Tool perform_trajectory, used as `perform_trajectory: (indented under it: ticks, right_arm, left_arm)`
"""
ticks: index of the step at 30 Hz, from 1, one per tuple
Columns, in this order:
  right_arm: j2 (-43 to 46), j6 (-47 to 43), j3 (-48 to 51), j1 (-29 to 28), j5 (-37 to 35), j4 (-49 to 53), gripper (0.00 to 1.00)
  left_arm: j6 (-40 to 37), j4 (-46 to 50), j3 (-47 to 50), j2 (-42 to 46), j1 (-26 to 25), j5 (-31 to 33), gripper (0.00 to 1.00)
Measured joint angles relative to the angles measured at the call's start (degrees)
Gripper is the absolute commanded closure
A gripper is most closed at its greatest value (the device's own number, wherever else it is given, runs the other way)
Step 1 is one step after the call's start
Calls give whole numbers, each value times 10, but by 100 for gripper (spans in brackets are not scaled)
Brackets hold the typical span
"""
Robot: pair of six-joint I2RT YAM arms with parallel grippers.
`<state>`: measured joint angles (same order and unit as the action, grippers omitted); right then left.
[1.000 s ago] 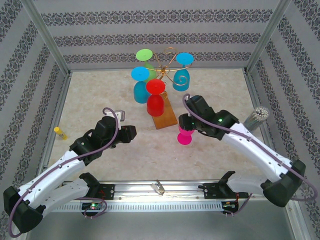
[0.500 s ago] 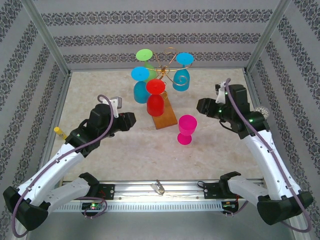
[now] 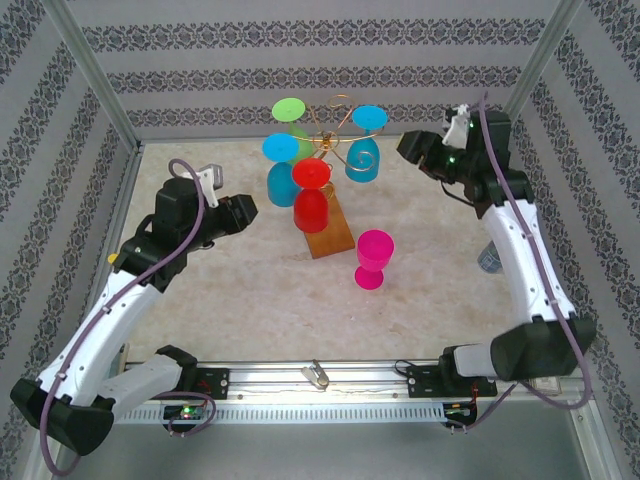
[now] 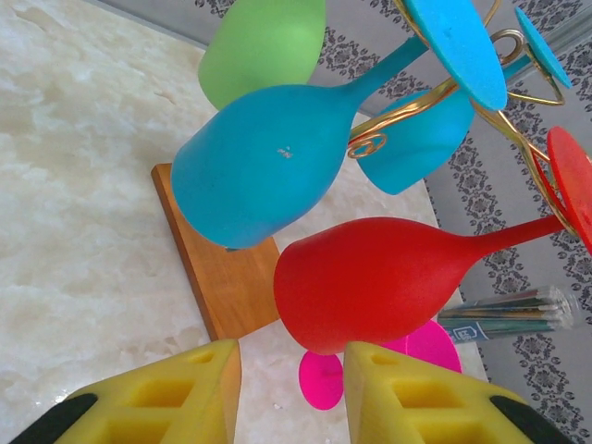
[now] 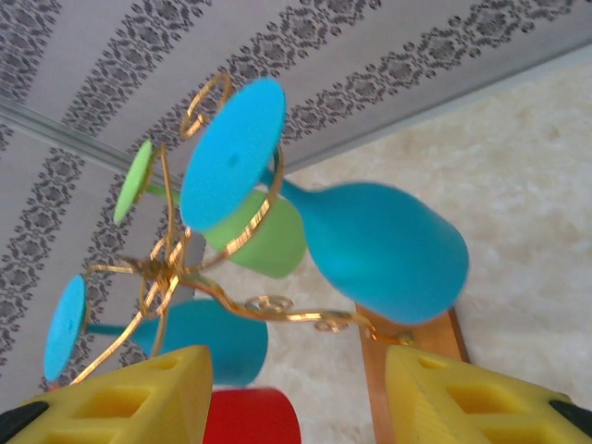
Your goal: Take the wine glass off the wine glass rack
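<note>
The wine glass rack is gold wire on an orange-brown wooden base. Hanging from it upside down are a green wine glass, a blue one, a red one and a second blue one. A pink wine glass stands upright on the table, right of the base. My left gripper is open, left of the rack; in its wrist view the red bowl lies just beyond the yellow fingers. My right gripper is open at the rack's right, facing the blue bowl.
A clear tube of thin sticks stands at the right edge, partly behind the right arm. A small yellow object peeks out by the left arm. Patterned walls and metal posts enclose the table on three sides.
My right gripper has let go of the pink glass, which stays upright on the table, and swung up and back to the rack's right side, jaws wider. The left gripper moved back and left.
</note>
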<state>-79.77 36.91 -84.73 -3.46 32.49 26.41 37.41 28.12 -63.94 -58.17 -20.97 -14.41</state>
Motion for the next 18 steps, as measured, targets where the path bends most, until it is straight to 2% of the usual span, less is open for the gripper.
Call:
perform_trajectory:
  ticks: [11, 18]
  right_arm:
    - [-141, 53, -96, 4, 33, -96, 47]
    - [-191, 85, -123, 4, 54, -138, 49]
  left_arm:
    - [-15, 12, -36, -40, 23, -6, 62]
    - [-14, 12, -39, -46, 35, -10, 62]
